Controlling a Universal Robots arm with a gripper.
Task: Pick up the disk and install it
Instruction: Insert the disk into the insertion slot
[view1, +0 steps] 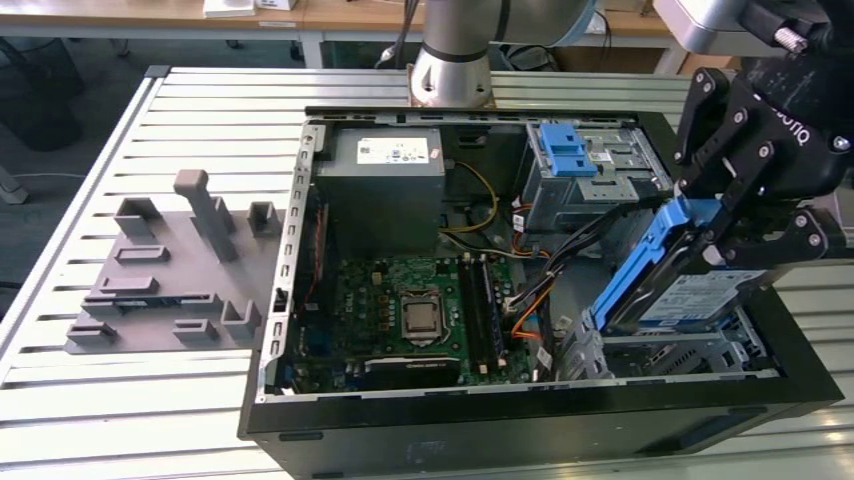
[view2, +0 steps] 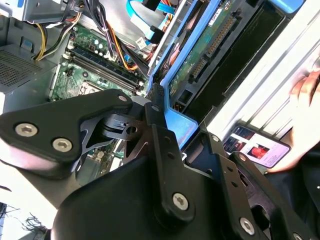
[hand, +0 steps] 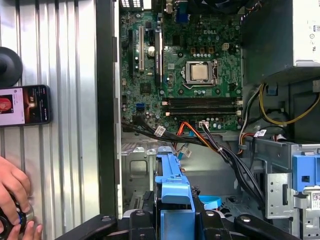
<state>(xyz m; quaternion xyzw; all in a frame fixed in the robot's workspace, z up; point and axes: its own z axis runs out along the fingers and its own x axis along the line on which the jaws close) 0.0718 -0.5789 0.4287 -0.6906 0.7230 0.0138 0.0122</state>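
Nearest us, the pincer (hand: 174, 224) is clamped on the blue-framed end of the disk (hand: 172, 187), its jaws closed against the bracket's two sides. We judge that this grip leaves the drive's body free to enter the case (view1: 534, 425). In the exterior view the disk hangs tilted above the metal bay (view1: 681, 355) in the case's corner, lower end toward it, likely so that this edge goes in first. Whether it touches the bay we cannot tell. The second wrist view adds the disk's green underside and connector. Deeper inside the case lie the cables (hand: 215, 145), then the motherboard (hand: 190, 75). Outside the case wall, the first wrist view adds a phone (hand: 25, 105) on the table (hand: 65, 60) and a person's hand (hand: 12, 187) beside it.
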